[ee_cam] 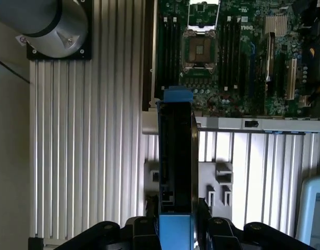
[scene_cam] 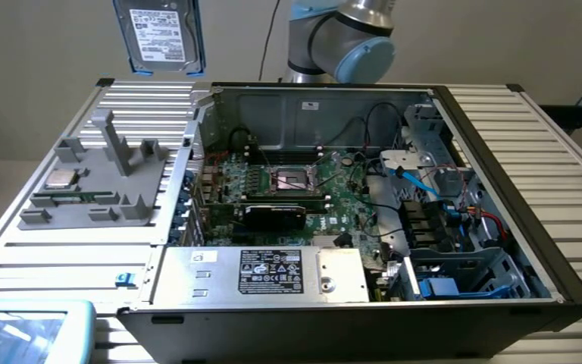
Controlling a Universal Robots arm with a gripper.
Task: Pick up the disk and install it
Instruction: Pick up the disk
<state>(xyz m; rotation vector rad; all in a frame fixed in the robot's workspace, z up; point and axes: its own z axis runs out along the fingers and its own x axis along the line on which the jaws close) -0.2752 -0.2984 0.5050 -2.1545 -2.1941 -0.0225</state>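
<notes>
The disk (scene_cam: pixel 160 34), a grey metal drive with a white label in a blue carrier frame, hangs upright in the air above the grey fixture on the table, at the exterior view's upper left, left of the open computer case (scene_cam: pixel 453 114). In the wrist view the disk (ee_cam: pixel 175 156) is seen edge-on, its blue end pointing away. My gripper (ee_cam: pixel 175 232) is shut on it, with a black finger (ee_cam: pixel 209 232) pressed against each flat side.
A grey fixture (scene_cam: pixel 99 174) with a small silver chip (scene_cam: pixel 64 179) lies on the ribbed table left of the case. Inside the case are the motherboard (scene_cam: pixel 291 186), a silver box with a black label (scene_cam: pixel 270 274) and a drive cage (scene_cam: pixel 463 277). A light blue device (scene_cam: pixel 23 330) sits at the near left corner.
</notes>
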